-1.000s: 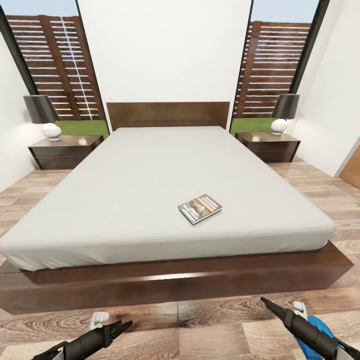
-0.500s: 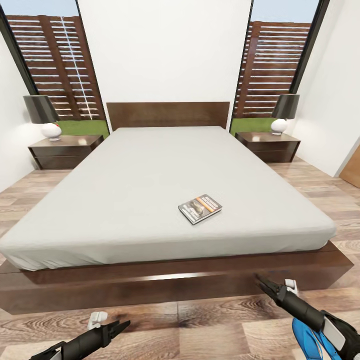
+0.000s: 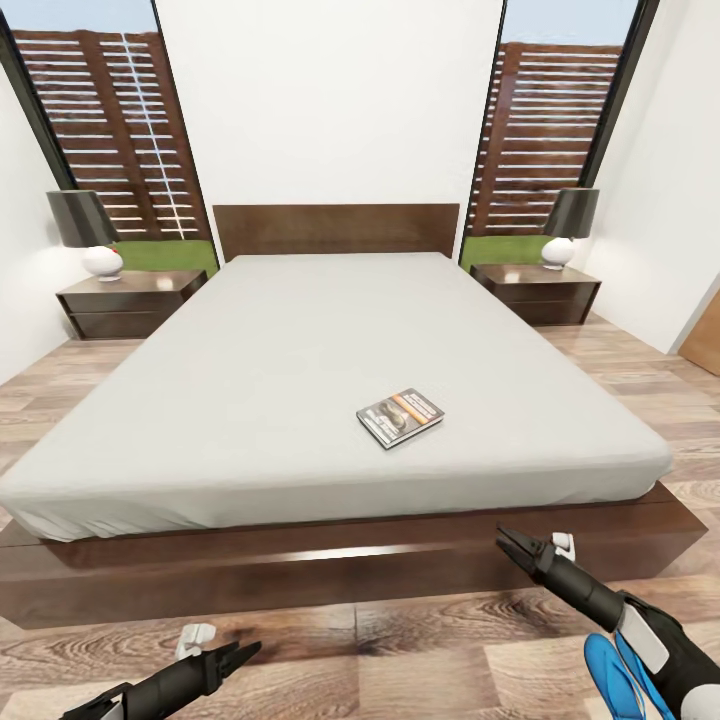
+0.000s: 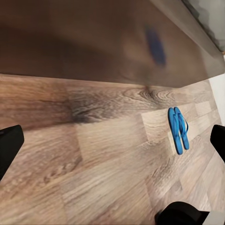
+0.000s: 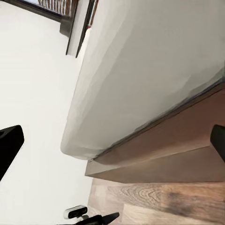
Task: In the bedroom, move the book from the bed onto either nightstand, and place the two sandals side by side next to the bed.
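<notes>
**Right arm lifts toward the bed; book and sandals still where they lie**

Head view: over the last second the right gripper (image 3: 512,546) has climbed from low over the floor to the front of the bed (image 3: 330,360) frame, its tip now against the dark platform edge. From here its fingers look open. The left gripper (image 3: 240,652) has not moved; it hangs low over the wood floor (image 3: 420,670), and its finger state is unclear in this view. The book (image 3: 400,416) lies unmoved on the mattress, towards the foot and a little right of centre, well apart from both grippers. A nightstand (image 3: 128,300) with a lamp (image 3: 85,232) stands at each side of the headboard. Blue shows beside the right forearm: a sandal (image 3: 612,680) on the floor.

Left wrist view: the fingers are spread wide and hold nothing. The two sandals (image 4: 178,128) lie together on the planks, near the bed frame.

Right wrist view: the fingers stand wide apart and empty, facing the mattress corner and frame.

My reading: the rise suggests the book comes first; the reach is only beginning.
</notes>
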